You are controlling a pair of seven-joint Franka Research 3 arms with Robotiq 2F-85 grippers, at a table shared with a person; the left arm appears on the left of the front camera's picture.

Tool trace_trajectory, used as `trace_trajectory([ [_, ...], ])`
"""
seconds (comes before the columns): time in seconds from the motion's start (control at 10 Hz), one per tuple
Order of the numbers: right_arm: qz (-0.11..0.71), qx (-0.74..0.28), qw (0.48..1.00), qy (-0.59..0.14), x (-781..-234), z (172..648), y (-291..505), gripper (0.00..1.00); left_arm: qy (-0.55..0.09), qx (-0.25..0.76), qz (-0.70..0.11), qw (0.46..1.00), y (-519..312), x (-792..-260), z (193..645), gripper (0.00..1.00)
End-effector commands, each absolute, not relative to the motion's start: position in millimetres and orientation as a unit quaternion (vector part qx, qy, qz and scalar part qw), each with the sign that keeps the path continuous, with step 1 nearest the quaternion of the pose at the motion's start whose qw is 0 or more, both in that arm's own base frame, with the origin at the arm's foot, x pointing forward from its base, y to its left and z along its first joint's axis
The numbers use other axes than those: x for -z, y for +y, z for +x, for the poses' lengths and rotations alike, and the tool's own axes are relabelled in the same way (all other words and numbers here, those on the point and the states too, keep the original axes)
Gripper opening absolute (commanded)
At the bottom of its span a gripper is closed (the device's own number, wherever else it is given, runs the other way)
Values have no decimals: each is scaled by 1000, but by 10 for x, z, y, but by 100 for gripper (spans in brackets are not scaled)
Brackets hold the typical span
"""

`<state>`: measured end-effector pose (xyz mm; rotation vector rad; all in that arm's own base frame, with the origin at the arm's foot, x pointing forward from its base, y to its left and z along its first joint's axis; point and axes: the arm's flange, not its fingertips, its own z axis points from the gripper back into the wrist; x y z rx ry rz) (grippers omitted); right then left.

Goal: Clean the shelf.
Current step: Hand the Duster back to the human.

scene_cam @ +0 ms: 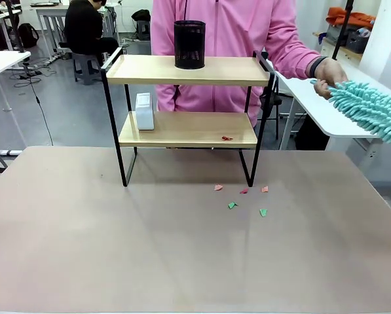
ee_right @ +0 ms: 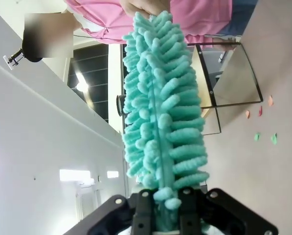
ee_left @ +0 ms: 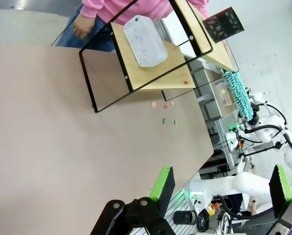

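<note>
Nearest you, the left end effector (ee_left: 219, 188) hung wide open above the near part of the tabletop (scene_cam: 116, 248), its green pads (ee_left: 161, 182) well apart with nothing between them. The right end effector (ee_right: 166, 215) was clamped on the base of a teal chenille duster (ee_right: 163, 112); you could see the fluffy head rising straight out from between its fingers, though the fingertips themselves were buried in the fibres, so the exact contact was hard to make out. In the front view the duster (scene_cam: 369, 111) came in from the right edge, and the person's hand (scene_cam: 329, 75) held its far tip.

Further across the tabletop lay small scraps of paper (scene_cam: 241, 196), red and green, scattered just in front of the shelf's right legs. The shelf (scene_cam: 188, 127) stood at the far middle of the tabletop. One red scrap (scene_cam: 227, 138) sat on its lower board, with a white box (scene_cam: 144, 111) at that board's left end. A black mesh cup (scene_cam: 189, 44) stood on the upper board. Behind it stood the person in a pink top (scene_cam: 234, 39).
</note>
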<state>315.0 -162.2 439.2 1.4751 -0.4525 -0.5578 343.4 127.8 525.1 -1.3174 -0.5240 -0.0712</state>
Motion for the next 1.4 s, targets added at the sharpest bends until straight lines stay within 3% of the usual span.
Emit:
trace_trajectory([
  [0.0,654,257,683,-200,-4300,2866,-1284,14,-239,36,-606,758,1308,-5268,3413,100],
  [0.1,654,253,685,-197,-4300,2877,-1271,14,-239,36,-606,758,1308,-5268,3413,100],
  [0.2,661,244,682,-197,-4314,2891,-1260,34,-239,36,-606,758,1308,-5268,3413,100],
  [0.3,662,242,681,-198,-4323,2894,-1263,71,-239,36,-606,758,1308,-5268,3413,100],
  [0.5,663,239,681,-202,-4332,2876,-1257,100,-239,36,-606,758,1308,-5268,3413,100],
  [1.0,686,134,689,-191,-4718,2779,-837,100,-239,36,-606,758,1308,-5268,3413,100],
  [1.3,676,-4,734,-60,-4876,2995,203,100,-239,36,-606,758,1308,-5268,3413,100],
])
